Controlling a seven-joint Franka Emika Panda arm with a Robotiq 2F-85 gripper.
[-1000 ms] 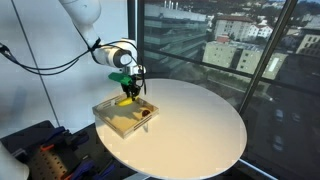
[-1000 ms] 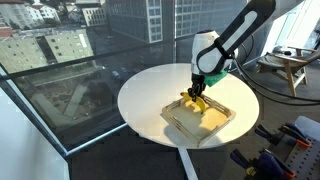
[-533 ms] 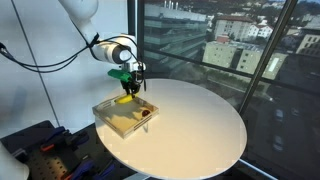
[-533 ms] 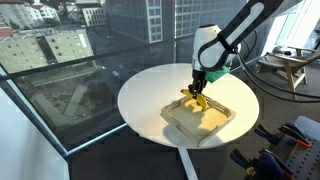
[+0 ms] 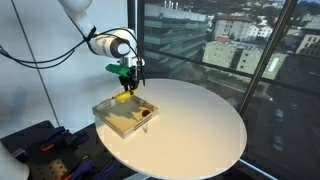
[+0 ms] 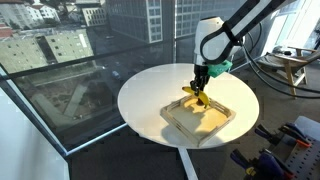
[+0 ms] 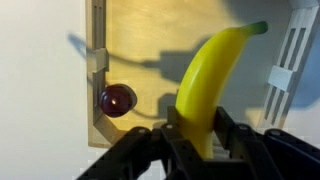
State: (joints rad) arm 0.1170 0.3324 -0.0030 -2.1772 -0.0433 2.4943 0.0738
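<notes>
Round white table (image 5: 200, 125). Wooden tray (image 5: 112, 121) sits at its 9 o'clock edge in an exterior view. Gripper (image 5: 127, 88) hangs over tray, jaws clamped around banana (image 7: 212, 80), which is clear of tray floor. Wrist view: dark red round fruit (image 7: 118, 99) at banana's 9 o'clock, apart.

arm (image 5: 100, 43) bent downward | gripper (image 5: 127, 78) pointing down, fingers clamped

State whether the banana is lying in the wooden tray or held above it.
Held above: the gripper is shut on the banana, which hangs over the tray and casts a shadow on its floor.
</notes>
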